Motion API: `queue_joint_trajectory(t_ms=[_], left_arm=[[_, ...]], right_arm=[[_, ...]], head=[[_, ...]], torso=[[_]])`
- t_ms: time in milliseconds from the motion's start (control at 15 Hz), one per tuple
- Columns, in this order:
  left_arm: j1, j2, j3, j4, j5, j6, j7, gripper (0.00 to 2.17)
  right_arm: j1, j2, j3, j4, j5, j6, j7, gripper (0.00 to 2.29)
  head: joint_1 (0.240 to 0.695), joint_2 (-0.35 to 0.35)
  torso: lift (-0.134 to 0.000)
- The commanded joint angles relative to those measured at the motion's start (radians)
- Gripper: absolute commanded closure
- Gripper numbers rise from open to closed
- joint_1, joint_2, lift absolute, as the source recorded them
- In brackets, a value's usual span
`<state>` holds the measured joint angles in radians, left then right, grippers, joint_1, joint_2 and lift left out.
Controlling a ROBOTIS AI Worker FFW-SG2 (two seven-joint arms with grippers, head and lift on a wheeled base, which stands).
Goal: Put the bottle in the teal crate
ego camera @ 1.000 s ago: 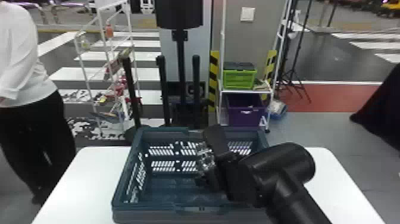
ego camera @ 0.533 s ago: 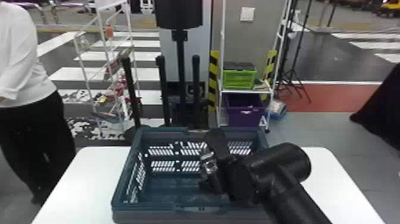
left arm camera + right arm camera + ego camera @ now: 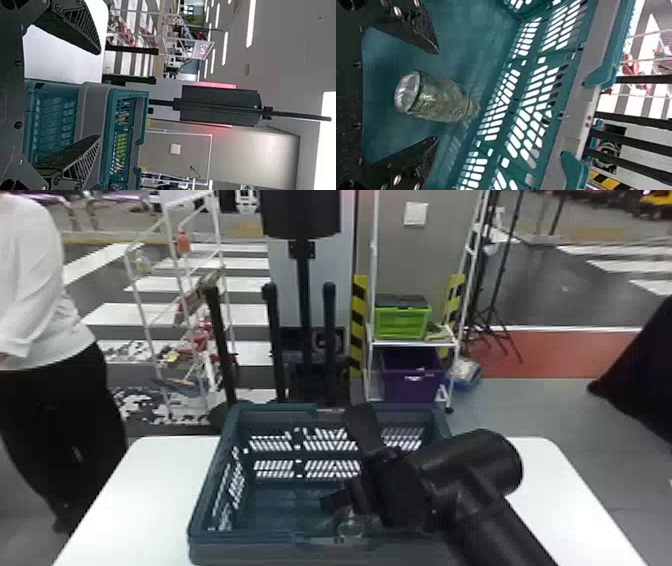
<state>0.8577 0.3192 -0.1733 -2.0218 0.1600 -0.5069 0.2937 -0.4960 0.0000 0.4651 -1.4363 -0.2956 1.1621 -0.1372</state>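
Letting the bottle go and drawing away cleanly looks like the step in hand. The right gripper (image 3: pixel 437 95) is low inside the teal crate (image 3: pixel 240 542), so it is best to keep its fingers wide, let the bottle (image 3: pixel 440 100) settle, then lift straight back along the line of the fingers. Closing or swinging sideways too soon could nudge the clear bottle and tip or roll it. On the way out, the wrist should clear the near rim first, and the fingertips should rise well above the slotted far wall (image 3: pixel 526 99) before the arm turns aside; catching either could drag the crate across the white table (image 3: pixel 560 500).

The right gripper's two black fingers stand wide apart, with a visible gap on each side of the bottle, so it appears to have hold of nothing. The bottle is within the crate, near the front wall in the head view, its round, pale end toward the wrist. Whether its underside rests on the crate floor, I cannot tell. The left gripper (image 3: pixel 98 94) is parked beside the crate, spread wide and empty. Beyond the table stands a white shelf (image 3: pixel 412 344) holding a green bin (image 3: pixel 402 323).
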Motion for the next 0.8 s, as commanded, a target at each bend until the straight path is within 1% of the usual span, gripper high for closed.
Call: queue_joint_trajectory(t_ms=[0, 67, 133, 267, 333, 467, 600, 733], left_arm=[[0.003, 0.0, 0.0, 0.001, 0.0, -0.003, 0.002, 0.13], [0.003, 0.0, 0.0, 0.001, 0.0, -0.003, 0.002, 0.13], [0.003, -0.002, 0.0, 0.003, 0.0, -0.003, 0.004, 0.13], [0.003, -0.002, 0.0, 0.005, 0.0, -0.003, 0.004, 0.13], [0.003, -0.003, 0.0, 0.005, 0.0, -0.003, 0.002, 0.13], [0.001, -0.003, 0.0, 0.005, 0.0, -0.003, 0.002, 0.13], [0.001, -0.003, 0.0, 0.003, 0.0, -0.003, 0.002, 0.13], [0.001, -0.002, 0.0, 0.005, 0.0, -0.003, 0.002, 0.13]], right_arm=[[0.031, 0.001, 0.0, -0.059, 0.0, -0.055, 0.001, 0.04], [0.059, 0.001, 0.0, -0.107, 0.001, -0.071, 0.001, 0.04], [0.089, 0.001, 0.003, -0.153, 0.021, -0.095, 0.001, 0.04], [0.154, 0.001, 0.003, -0.253, 0.084, -0.129, 0.001, 0.04], [0.192, -0.006, 0.003, -0.309, 0.116, -0.138, -0.001, 0.04], [0.257, -0.032, 0.0, -0.406, 0.17, -0.138, -0.005, 0.04], [0.326, -0.072, -0.006, -0.507, 0.19, -0.138, -0.013, 0.04], [0.418, -0.11, -0.025, -0.601, 0.202, -0.221, -0.019, 0.04]], head=[[0.499, 0.0], [0.499, 0.0], [0.499, 0.0], [0.499, 0.0], [0.499, 0.0], [0.499, 0.0], [0.499, 0.0], [0.499, 0.0]], torso=[[0.0], [0.0], [0.0], [0.0], [0.0], [0.0], [0.0], [0.0]])
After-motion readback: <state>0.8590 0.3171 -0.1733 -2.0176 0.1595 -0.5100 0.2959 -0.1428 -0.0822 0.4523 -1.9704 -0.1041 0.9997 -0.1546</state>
